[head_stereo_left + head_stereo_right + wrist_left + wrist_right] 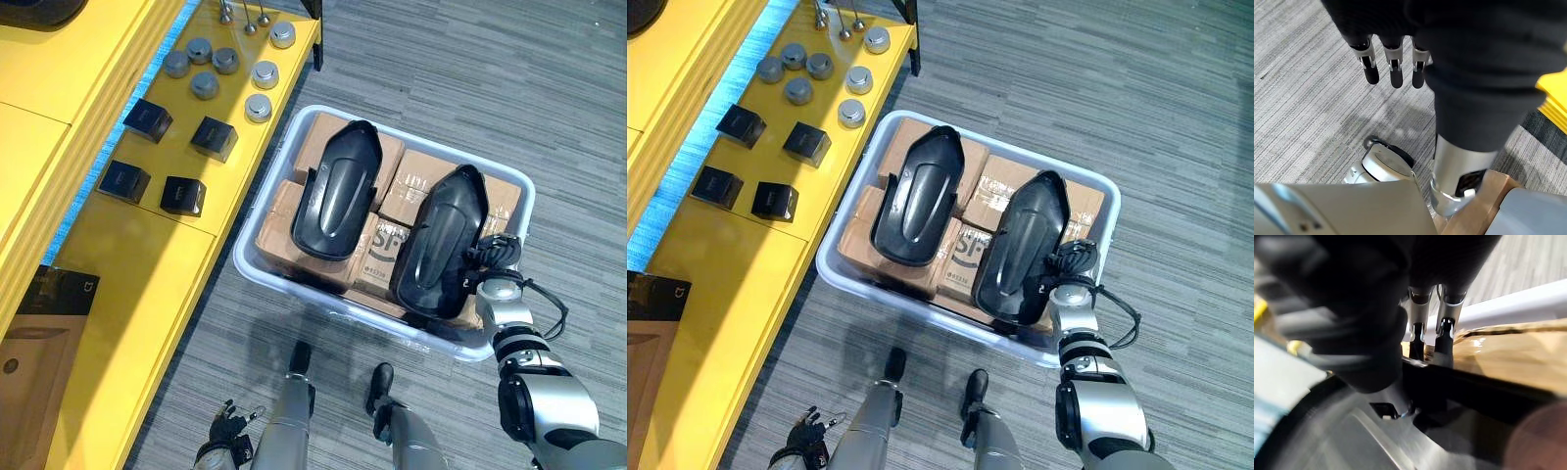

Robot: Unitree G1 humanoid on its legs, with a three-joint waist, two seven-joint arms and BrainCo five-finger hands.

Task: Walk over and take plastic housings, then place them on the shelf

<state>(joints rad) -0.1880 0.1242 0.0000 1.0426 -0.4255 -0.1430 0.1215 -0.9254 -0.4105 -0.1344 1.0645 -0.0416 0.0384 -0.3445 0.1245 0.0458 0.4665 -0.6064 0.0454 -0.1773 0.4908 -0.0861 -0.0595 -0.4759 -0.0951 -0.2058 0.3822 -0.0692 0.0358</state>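
Observation:
Two black plastic housings lie side by side on cardboard boxes in a white bin on the carpet. The left housing is untouched. My right hand is at the near right end of the right housing. In the right wrist view its fingers reach down the outside of the housing's black rim and the thumb presses on the inner side, pinching the rim. My left hand hangs low at my left side, its fingers straight over the carpet, holding nothing.
A yellow shelf runs along the left, close to the bin. On it sit small black boxes and several round metal pieces. A brown box lies at its near end. Grey carpet spreads to the right.

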